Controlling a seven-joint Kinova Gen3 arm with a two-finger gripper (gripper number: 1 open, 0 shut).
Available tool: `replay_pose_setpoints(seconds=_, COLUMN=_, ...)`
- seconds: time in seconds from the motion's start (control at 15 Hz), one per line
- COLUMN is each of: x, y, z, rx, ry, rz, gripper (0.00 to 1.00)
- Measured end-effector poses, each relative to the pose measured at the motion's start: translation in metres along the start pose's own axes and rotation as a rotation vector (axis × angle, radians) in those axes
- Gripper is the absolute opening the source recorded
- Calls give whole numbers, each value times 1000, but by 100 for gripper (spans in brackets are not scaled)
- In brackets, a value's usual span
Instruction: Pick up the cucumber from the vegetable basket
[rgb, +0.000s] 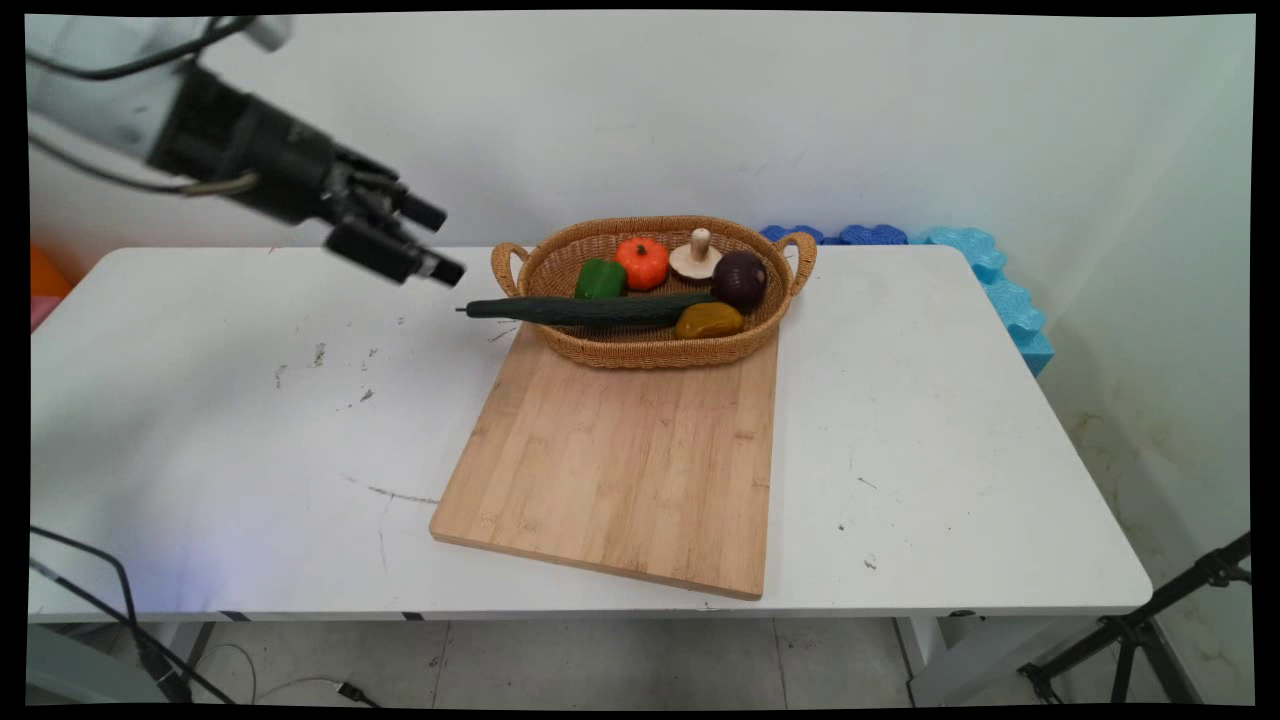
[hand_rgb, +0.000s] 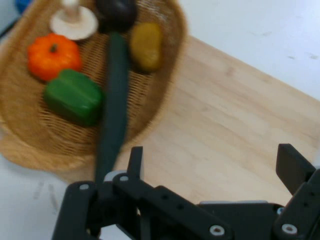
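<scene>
Above the bench's far left portion, the black end effector (rgb: 430, 243) hangs clear of the surface, its two fingers (hand_rgb: 292, 167) spread wide apart and holding nothing. It points toward the stem end of the cucumber (rgb: 590, 309), which is the nearest item to it but apart from it.

The cucumber, long and dark green, lies lengthwise across the woven basket (rgb: 650, 350), its stem end projecting past the basket's left rim over the bench. Inside the basket, behind the cucumber, sit a green pepper (rgb: 600, 279) and an orange pumpkin (rgb: 641, 262) side by side, with a pale mushroom (rgb: 696, 257) to the right of the pumpkin, stem upward. A dark purple round item (rgb: 740, 280) rests at the right end, touching the cucumber's tip, and a yellow-brown potato-like item (rgb: 708, 320) lies in front of it, against the near wall of the basket.

The basket, oval with a handle at each end, stands on the far edge of a wooden cutting board (rgb: 620, 470), which lies flat at a slight angle near the bench's middle. The white bench (rgb: 250, 450) shows scuffs and dark marks on its left half. Blue foam pieces (rgb: 990, 280) stand against the wall behind its far right corner.
</scene>
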Motion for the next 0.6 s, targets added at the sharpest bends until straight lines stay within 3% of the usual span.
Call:
replay_pose_setpoints(seconds=0.33, x=37, y=-30, z=49, rx=90, ry=-41, rz=-15, gripper=100)
replay_pose_setpoints(seconds=0.6, x=56, y=-49, z=100, rx=123, ry=-91, rz=-42, gripper=100)
